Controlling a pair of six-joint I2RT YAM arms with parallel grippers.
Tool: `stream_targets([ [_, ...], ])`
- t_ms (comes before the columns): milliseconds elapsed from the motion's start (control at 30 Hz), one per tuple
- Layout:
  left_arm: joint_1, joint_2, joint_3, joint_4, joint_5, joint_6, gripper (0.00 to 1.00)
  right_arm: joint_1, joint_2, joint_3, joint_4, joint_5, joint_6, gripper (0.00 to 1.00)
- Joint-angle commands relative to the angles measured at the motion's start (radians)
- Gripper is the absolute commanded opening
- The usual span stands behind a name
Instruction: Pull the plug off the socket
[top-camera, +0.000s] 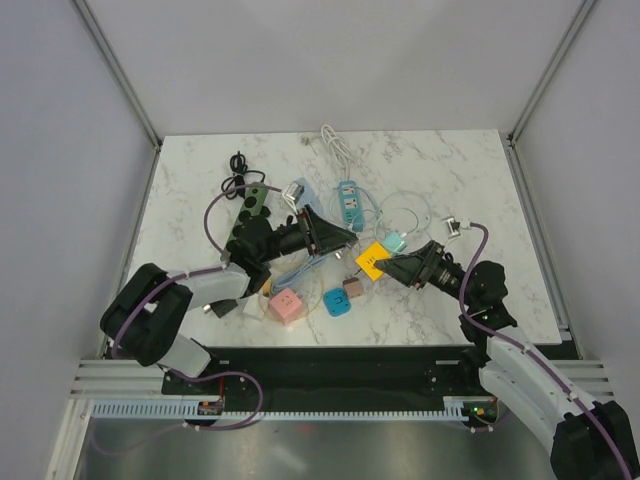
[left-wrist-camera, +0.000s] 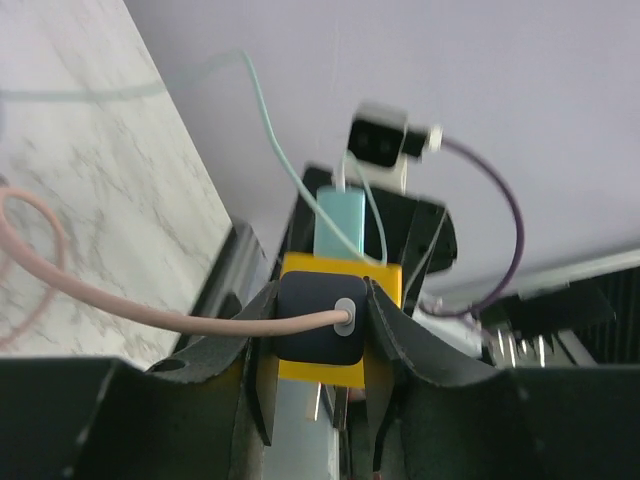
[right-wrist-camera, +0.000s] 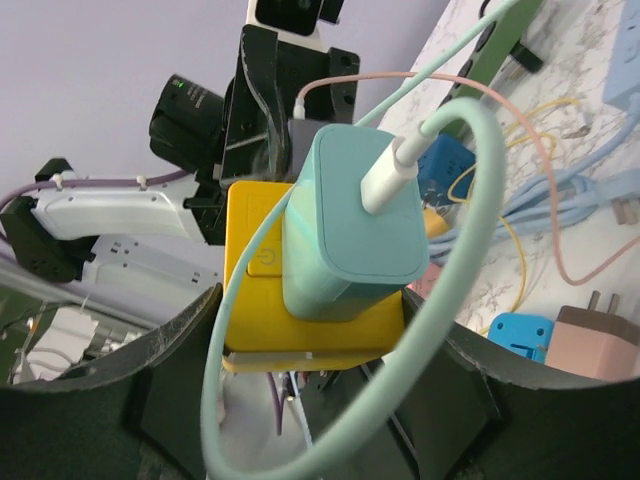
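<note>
A yellow cube socket (top-camera: 372, 258) hangs between both arms above the table. My right gripper (right-wrist-camera: 315, 340) is shut on the yellow socket (right-wrist-camera: 255, 300), one finger on each side of it. A teal plug (right-wrist-camera: 350, 220) with a teal cable sits in the face turned toward the right wrist camera. Off the socket is a dark navy plug (left-wrist-camera: 320, 318) with a pink cable (left-wrist-camera: 150, 312). My left gripper (left-wrist-camera: 320, 325) is shut on this navy plug, which has come off the yellow socket (left-wrist-camera: 388, 282). The teal plug (left-wrist-camera: 340, 222) shows behind it.
On the marble table below lie a pink cube socket (top-camera: 287, 305), a blue adapter (top-camera: 336, 302) and a brownish plug (top-camera: 353, 288). Further back are a light blue power strip (top-camera: 349, 203), a green power strip (top-camera: 250, 205), and white (top-camera: 335, 145) and black (top-camera: 238, 163) cables.
</note>
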Motion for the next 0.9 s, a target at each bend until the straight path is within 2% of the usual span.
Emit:
stream_targets([
  [0,0.119,-0.011,-0.027,0.218,-0.192,-0.1,0.02,-0.01,-0.054,-0.026,-0.008,-0.003,-0.011,0.0],
  [100,0.134,-0.011,-0.023,0.197,-0.203,-0.097,0.02,-0.01,-0.051,-0.017,-0.037,-0.023,-0.026,0.0],
  [167,0.136,-0.052,0.001,0.084,-0.217,-0.024,0.02,-0.01,-0.046,-0.019,-0.072,-0.035,-0.032,0.0],
  [200,0.136,-0.065,0.021,0.007,-0.218,0.054,0.02,-0.01,-0.049,-0.015,-0.107,-0.034,-0.037,0.0],
  [267,0.136,-0.082,0.076,-0.161,-0.205,0.11,0.02,-0.009,-0.052,-0.003,-0.167,-0.023,-0.086,0.0],
  [300,0.139,-0.082,0.097,-0.22,-0.189,0.154,0.02,-0.01,-0.046,0.027,-0.259,-0.018,-0.114,0.0],
  [333,0.14,-0.077,0.127,-0.292,-0.176,0.185,0.02,-0.01,-0.039,0.049,-0.322,-0.012,-0.197,0.0],
  [367,0.14,-0.068,0.197,-0.479,-0.162,0.217,0.02,-0.01,-0.032,0.073,-0.383,0.0,-0.239,0.0],
  [400,0.14,-0.045,0.23,-0.551,-0.143,0.286,0.02,-0.01,-0.022,0.119,-0.478,0.015,-0.282,0.0],
  [467,0.14,-0.02,0.308,-0.747,-0.13,0.348,0.04,-0.01,-0.016,0.182,-0.551,0.019,-0.388,0.0],
  [533,0.143,0.023,0.356,-0.867,-0.133,0.428,0.07,-0.01,-0.011,0.221,-0.637,0.022,-0.446,0.0],
  [600,0.151,0.065,0.396,-0.949,-0.111,0.468,0.11,-0.01,0.014,0.276,-0.731,0.01,-0.531,0.0],
  [700,0.163,0.089,0.379,-0.952,-0.096,0.466,0.19,-0.01,0.056,0.32,-0.798,-0.012,-0.598,0.0],
  [733,0.165,0.098,0.374,-0.952,-0.1,0.468,0.27,-0.01,0.064,0.325,-0.806,-0.018,-0.606,0.0],
  [800,0.172,0.107,0.365,-0.951,-0.102,0.472,0.34,-0.008,0.086,0.327,-0.816,-0.024,-0.615,0.0],
  [867,0.182,0.119,0.364,-0.955,-0.097,0.475,0.45,-0.002,0.103,0.321,-0.819,-0.029,-0.62,0.0],
])
